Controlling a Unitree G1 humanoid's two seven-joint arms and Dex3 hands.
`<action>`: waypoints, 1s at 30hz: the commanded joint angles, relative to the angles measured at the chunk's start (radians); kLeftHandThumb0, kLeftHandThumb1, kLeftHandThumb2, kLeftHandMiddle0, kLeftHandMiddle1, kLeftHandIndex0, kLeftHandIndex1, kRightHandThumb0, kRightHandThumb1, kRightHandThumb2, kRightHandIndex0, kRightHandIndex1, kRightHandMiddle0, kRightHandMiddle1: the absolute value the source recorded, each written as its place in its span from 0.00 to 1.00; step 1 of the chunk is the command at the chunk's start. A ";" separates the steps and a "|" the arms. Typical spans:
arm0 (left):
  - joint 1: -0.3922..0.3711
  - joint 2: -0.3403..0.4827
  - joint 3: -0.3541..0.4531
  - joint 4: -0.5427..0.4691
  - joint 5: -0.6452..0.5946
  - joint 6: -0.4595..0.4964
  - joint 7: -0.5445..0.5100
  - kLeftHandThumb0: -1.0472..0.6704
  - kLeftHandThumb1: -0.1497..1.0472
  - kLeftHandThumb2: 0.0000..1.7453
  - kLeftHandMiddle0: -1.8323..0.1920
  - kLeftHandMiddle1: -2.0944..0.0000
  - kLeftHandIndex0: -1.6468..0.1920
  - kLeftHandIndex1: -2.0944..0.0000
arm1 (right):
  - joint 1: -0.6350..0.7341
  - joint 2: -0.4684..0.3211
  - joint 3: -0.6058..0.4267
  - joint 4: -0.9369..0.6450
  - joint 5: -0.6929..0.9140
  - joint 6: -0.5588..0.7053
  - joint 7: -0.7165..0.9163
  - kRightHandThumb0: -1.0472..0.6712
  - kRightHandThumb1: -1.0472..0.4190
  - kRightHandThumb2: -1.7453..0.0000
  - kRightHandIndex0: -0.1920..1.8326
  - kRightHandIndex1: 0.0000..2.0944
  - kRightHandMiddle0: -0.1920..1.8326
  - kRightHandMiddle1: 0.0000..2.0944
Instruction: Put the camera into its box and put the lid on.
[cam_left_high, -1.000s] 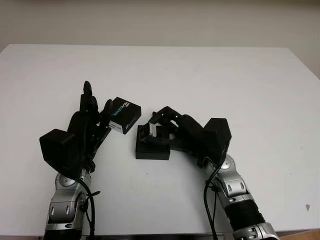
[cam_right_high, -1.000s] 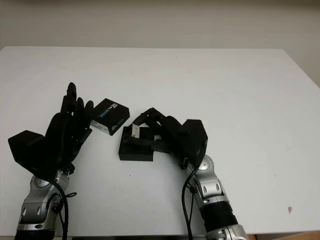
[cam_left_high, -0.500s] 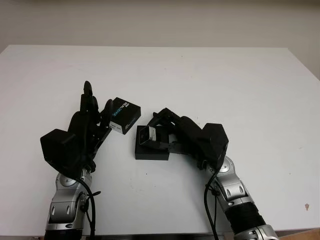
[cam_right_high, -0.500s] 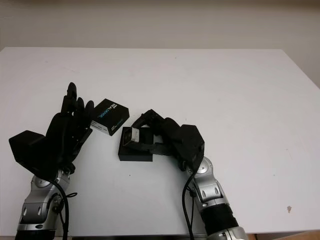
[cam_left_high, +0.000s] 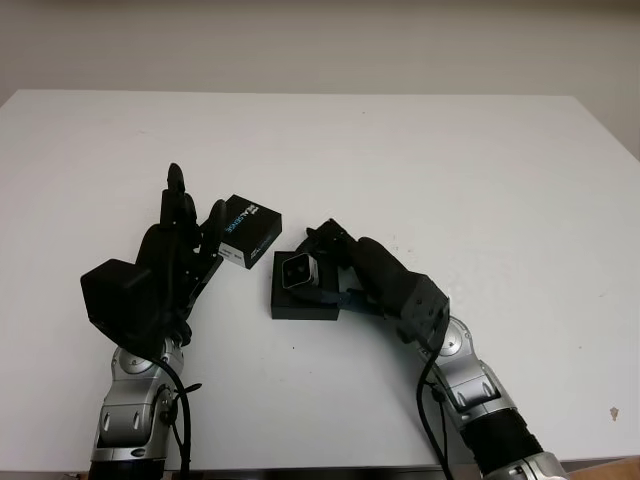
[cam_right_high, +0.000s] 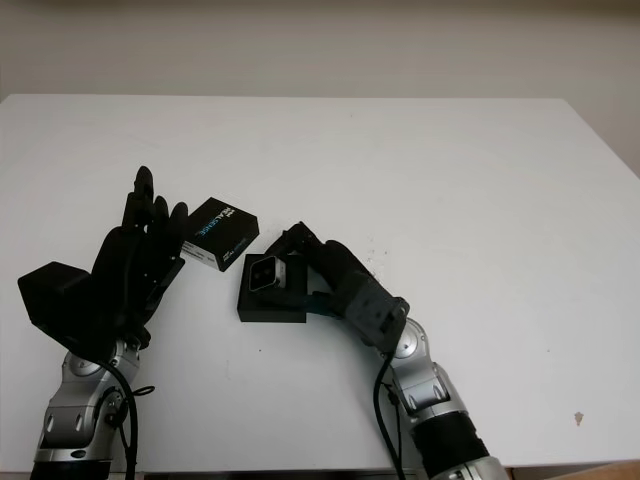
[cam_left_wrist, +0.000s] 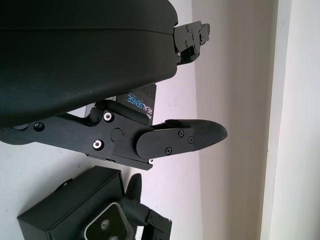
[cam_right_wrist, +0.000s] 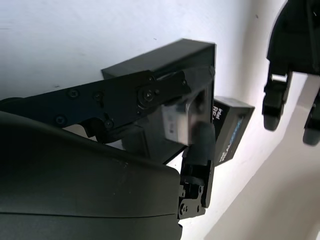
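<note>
The white table (cam_left_high: 420, 150) stretches wide, with bare surface all round the cluster at its near middle and the far and right edges well away. The left hand (cam_left_high: 170, 260) stands raised at the near left, open and holding nothing, its fingertips just beside the lid (cam_left_high: 248, 231) (black, printed with lettering), which lies tilted on the table. The right hand (cam_left_high: 352, 272) reaches in from the near right, its fingers clasped round the camera (cam_left_high: 296, 271). The black box (cam_left_high: 303, 296) sits just right of the lid. The small silver camera is held over the box's far left part, lens face tilted to the left.
</note>
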 joint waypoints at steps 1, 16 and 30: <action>0.002 0.005 -0.003 -0.016 0.008 -0.003 -0.001 0.29 1.00 0.26 1.00 1.00 1.00 1.00 | 0.012 -0.021 0.003 -0.020 -0.012 -0.028 -0.009 0.36 0.05 0.97 0.08 0.00 0.01 0.52; -0.008 0.008 -0.005 -0.011 0.020 -0.008 -0.005 0.29 1.00 0.26 1.00 0.98 1.00 1.00 | -0.009 -0.131 -0.023 -0.111 -0.061 -0.123 -0.040 0.34 0.08 0.97 0.00 0.00 0.08 0.17; -0.035 0.024 0.034 -0.003 0.010 -0.039 0.005 0.31 1.00 0.21 0.95 0.97 0.95 0.98 | -0.039 -0.109 -0.164 -0.230 0.095 0.064 -0.064 0.25 0.00 0.94 0.02 0.02 0.05 0.06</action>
